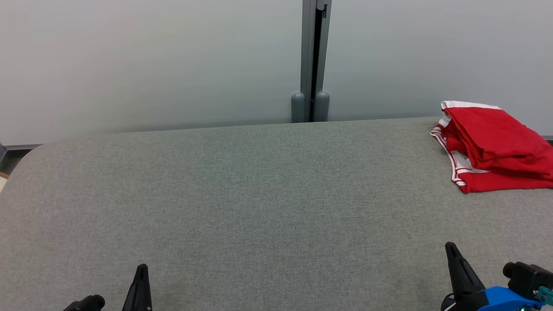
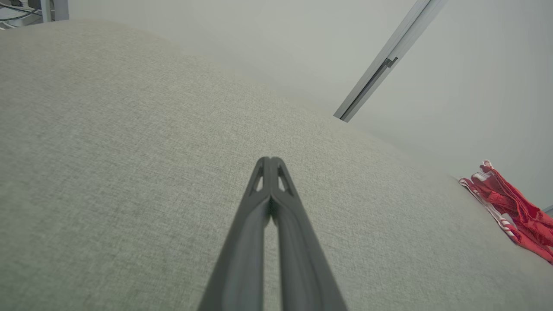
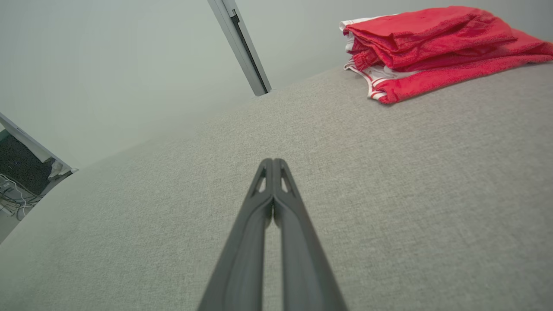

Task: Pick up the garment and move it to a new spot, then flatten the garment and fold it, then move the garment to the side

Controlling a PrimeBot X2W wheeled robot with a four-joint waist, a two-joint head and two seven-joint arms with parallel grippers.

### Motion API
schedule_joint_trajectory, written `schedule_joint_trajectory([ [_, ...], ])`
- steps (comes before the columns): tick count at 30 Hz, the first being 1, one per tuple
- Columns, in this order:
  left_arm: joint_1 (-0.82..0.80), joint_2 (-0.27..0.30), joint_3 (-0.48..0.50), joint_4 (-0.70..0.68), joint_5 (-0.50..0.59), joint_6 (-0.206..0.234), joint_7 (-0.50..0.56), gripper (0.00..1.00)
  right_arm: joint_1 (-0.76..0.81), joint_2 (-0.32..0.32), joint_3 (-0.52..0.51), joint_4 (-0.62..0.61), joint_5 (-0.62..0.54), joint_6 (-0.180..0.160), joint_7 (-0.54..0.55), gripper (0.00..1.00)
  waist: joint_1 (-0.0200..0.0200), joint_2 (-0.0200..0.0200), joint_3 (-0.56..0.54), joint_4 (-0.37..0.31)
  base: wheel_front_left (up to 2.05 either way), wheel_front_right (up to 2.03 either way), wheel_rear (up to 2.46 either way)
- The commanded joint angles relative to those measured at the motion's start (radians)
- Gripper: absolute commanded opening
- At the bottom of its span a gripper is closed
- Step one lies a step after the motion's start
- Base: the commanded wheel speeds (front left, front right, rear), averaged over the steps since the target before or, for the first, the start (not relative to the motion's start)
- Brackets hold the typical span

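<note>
left gripper [image 1: 141, 270]: fingers pressed together, holding nothing, above the grey padded surface [image 1: 259, 194].
right gripper [image 1: 450, 246]: fingers pressed together too, empty.
garment [image 1: 492, 142]: red with white trim, folded, ahead of the right gripper and slightly to its right, well apart.

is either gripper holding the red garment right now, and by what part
Nothing is held. The left gripper and right gripper are shut on nothing; the red garment lies apart.

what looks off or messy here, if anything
Nothing spilled or damaged. The red garment sits folded at the far right of the grey surface, its layers slightly uneven with white trim poking out.
</note>
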Motion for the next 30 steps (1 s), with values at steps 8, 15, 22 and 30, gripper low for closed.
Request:
schedule_joint_trajectory([
  [8,-0.053,-0.005,0.033,-0.032,-0.137,-0.009,0.040,0.00,-0.046,-0.004,-0.005,-0.007,0.165,0.000,0.017,0.00,-0.0001,-0.0001,0.003,0.001,0.00,0.00,0.00],
  [15,-0.068,-0.012,0.051,-0.041,-0.229,-0.013,0.068,0.00,-0.059,-0.005,-0.007,-0.003,0.274,0.000,0.029,0.00,-0.0001,-0.0001,0.005,0.003,0.00,0.00,0.00],
  [22,-0.082,-0.018,0.069,-0.049,-0.314,-0.017,0.094,0.00,-0.071,-0.005,-0.009,0.001,0.375,0.000,0.040,0.00,-0.0001,-0.0001,0.007,0.004,0.00,0.00,0.00],
  [30,-0.095,-0.024,0.084,-0.057,-0.392,-0.019,0.118,0.00,-0.083,-0.006,-0.010,0.005,0.468,0.000,0.051,0.00,-0.0002,-0.0001,0.009,0.005,0.00,0.00,0.00],
])
